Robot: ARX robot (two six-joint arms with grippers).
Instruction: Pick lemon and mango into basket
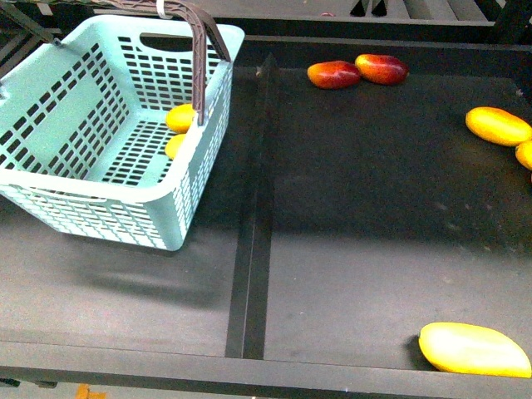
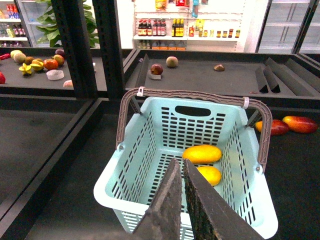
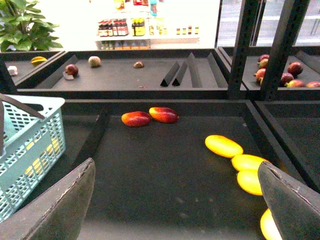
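Note:
The light-blue basket (image 1: 50, 179) stands at the left with its brown handle (image 1: 199, 50) up. Inside lie a long yellow mango (image 2: 201, 154) and a smaller yellow oval that looks like the lemon (image 2: 209, 175); both also show in the front view, the mango (image 1: 181, 118) and the lemon (image 1: 174, 146). My left gripper (image 2: 181, 162) is shut and empty, above the basket's near rim (image 2: 107, 185). My right gripper (image 3: 176, 166) is open and empty over the dark shelf, with yellow mangoes (image 3: 223, 146) by its one finger (image 3: 290, 195). Neither gripper shows in the front view.
Two red-yellow mangoes (image 1: 334, 74) lie at the back of the shelf. Yellow mangoes lie at the right edge (image 1: 497, 125) and at the front right (image 1: 474, 349). A raised divider (image 1: 253, 224) runs between the basket's side and the mango side. Shelf posts (image 2: 75, 45) stand behind.

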